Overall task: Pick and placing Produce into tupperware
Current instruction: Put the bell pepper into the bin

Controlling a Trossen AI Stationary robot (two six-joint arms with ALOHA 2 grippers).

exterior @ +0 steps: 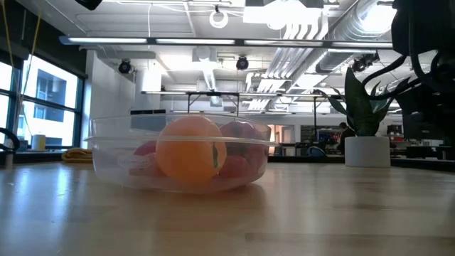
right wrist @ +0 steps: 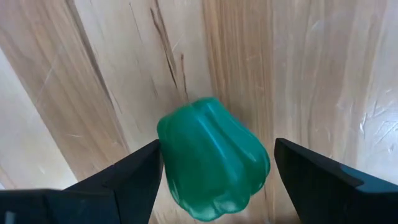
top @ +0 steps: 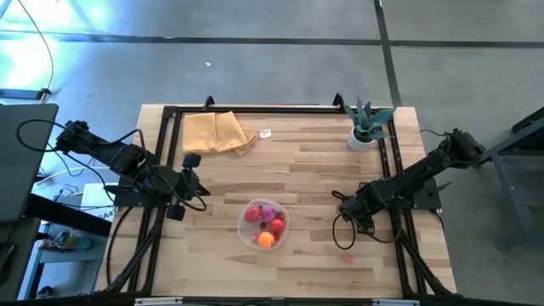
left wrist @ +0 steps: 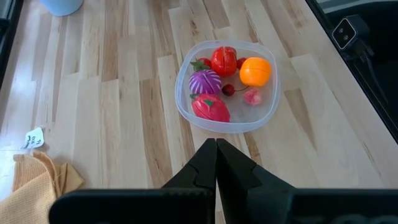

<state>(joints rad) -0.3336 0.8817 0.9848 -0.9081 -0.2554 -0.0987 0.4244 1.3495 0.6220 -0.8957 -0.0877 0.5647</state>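
so the right gripper [right wrist: 214, 165] is spread wide with a green toy pepper [right wrist: 213, 157] sat right between its fingers [right wrist: 130, 171] on the wood, one finger looks just touching it but nothing's clamped. That pepper is only seen in the right wrist view, from overhead it's hidden under the gripper [top: 347, 206]

The left gripper [left wrist: 216, 163] is pinched fully closed with nothing in it, and the tupperware [left wrist: 186, 112] is seen straight ahead of its tips, well apart. Eight or so pieces are counted in there from that view: a red tomato [left wrist: 224, 60], an orange one [left wrist: 255, 71], a purple ribbed one [left wrist: 205, 81], a red strawberry-ish one [left wrist: 210, 107], a small pink bit [left wrist: 252, 96], a dark cherry and two more small red ones

Only in the high view a tiny pink piece [top: 347, 257] is spotted lying loose on the table [top: 306, 153] near the right gripper, on its side away from the potted plant [top: 366, 125]
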